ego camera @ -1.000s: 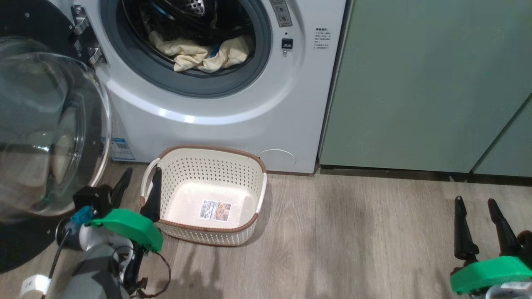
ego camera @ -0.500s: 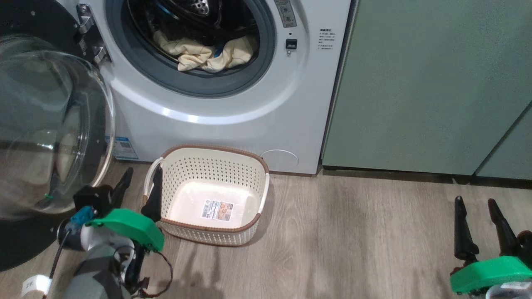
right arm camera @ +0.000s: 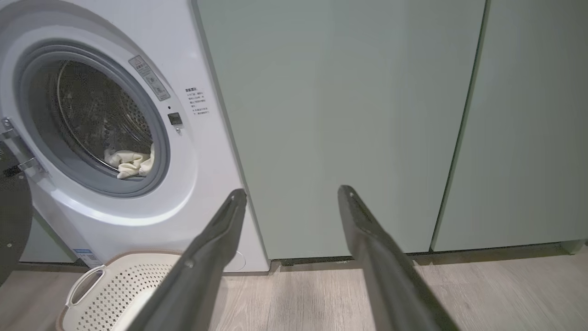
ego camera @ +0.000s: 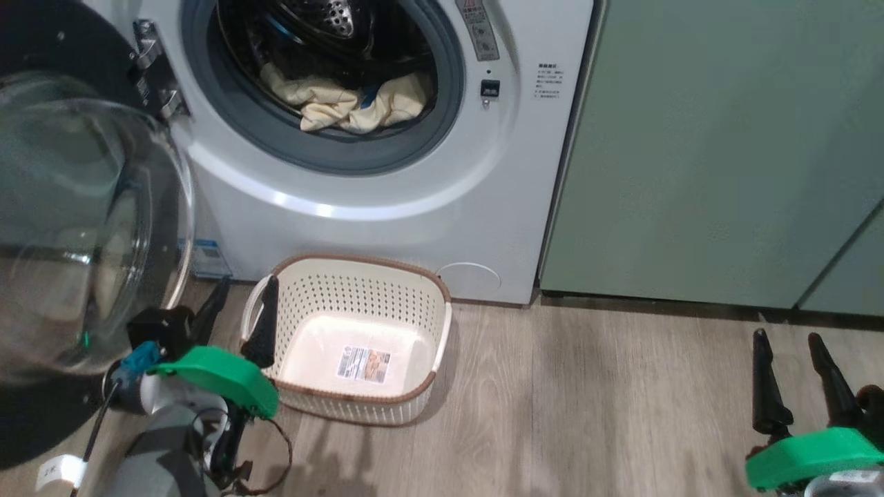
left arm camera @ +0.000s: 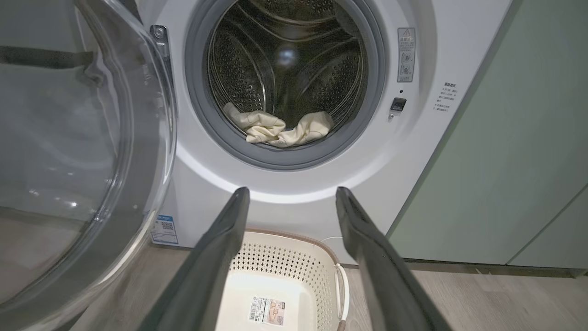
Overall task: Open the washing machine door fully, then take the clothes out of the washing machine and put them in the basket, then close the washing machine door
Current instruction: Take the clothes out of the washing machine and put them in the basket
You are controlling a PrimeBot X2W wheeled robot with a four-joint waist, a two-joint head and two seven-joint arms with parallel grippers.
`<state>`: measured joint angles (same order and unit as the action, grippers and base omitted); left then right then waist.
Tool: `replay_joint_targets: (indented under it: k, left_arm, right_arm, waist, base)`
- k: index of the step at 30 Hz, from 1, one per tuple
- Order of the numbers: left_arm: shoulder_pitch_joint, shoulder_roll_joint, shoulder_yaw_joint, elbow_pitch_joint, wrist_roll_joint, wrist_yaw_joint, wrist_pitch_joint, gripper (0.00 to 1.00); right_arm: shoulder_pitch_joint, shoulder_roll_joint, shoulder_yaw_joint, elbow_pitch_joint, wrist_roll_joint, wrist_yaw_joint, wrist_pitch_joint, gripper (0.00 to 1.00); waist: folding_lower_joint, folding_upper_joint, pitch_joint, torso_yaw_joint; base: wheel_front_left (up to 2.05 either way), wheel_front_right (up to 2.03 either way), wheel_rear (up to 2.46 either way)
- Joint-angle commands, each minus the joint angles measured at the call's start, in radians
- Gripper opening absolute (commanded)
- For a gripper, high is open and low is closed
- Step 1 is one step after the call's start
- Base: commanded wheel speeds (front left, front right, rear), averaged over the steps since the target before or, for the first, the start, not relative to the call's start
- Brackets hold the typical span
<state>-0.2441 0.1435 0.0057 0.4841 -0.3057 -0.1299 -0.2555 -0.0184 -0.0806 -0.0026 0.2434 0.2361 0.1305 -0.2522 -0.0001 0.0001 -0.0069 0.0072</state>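
- Left gripper and right gripper are held spread, empty.
- The clothes are heaped at the drum's near lip, above the basket.
- The washing machine door at left could be struck during a wide reach.

white washing machine, washing machine door swung wide open at left, pale-yellow clothes heaped low in drum, empty cream basket on floor just in front
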Motion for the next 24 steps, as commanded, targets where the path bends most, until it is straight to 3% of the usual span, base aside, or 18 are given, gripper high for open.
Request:
replay_joint_targets:
  k: [1,13,24]
  left_arm:
    - [-0.034,0.028,0.029,-0.036,-0.008,-0.001,-0.006,1.00]
    - [-0.034,0.012,0.046,-0.062,-0.026,-0.001,-0.006,1.00]
    - [-0.036,0.006,0.053,-0.028,0.005,-0.001,-0.006,1.00]
  right_arm:
    - [-0.030,-0.006,0.020,-0.030,-0.005,0.000,-0.010,1.00]
    - [-0.035,-0.007,0.021,-0.029,-0.003,0.000,-0.010,1.00]
    - [-0.038,-0.004,0.020,-0.027,-0.003,0.000,-0.010,1.00]
  waist:
    - [0.0001,-0.0001,0.001,0.000]
    - [0.0001,-0.0001,0.012,-0.005]
    - [0.0001,-0.0001,0.014,-0.010]
  base:
    - [1.97,-1.97,0.00]
    - [1.85,-1.85,0.00]
    - [0.52,-0.52,0.00]
